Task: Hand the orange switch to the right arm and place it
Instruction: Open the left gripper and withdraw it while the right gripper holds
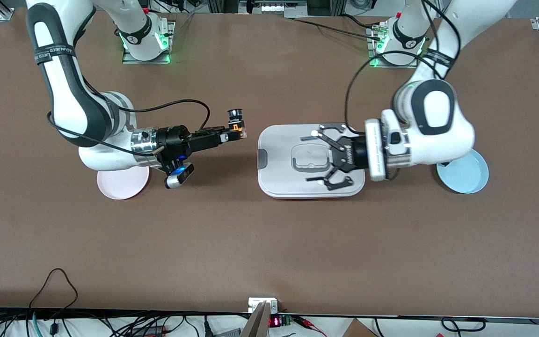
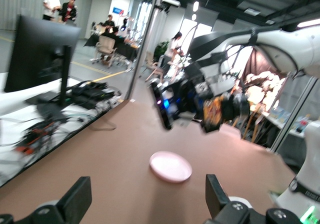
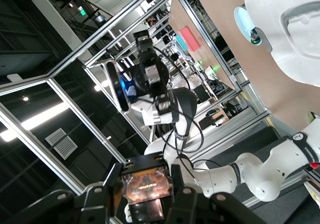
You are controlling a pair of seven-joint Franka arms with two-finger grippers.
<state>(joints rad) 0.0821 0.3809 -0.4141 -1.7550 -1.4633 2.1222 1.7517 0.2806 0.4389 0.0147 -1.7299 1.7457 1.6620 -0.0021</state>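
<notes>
The orange switch [image 1: 236, 123], a tiny black part with amber pieces, sits pinched in my right gripper [image 1: 238, 132], which is shut on it above bare table between the pink plate [image 1: 124, 185] and the white lidded container [image 1: 274, 180]. In the right wrist view the orange switch [image 3: 146, 183] fills the gap between the right gripper's [image 3: 146, 191] fingers. My left gripper [image 1: 315, 159] hangs open and empty over the container's lid, facing the switch. The left wrist view shows the left gripper [image 2: 145, 199] wide apart, with the orange switch [image 2: 214, 113] held farther off.
The pink plate [image 2: 171, 166] lies under the right arm's wrist, toward the right arm's end. A light blue plate [image 1: 467, 177] lies by the left arm's wrist, toward the left arm's end. Both arm bases stand along the table's edge farthest from the front camera.
</notes>
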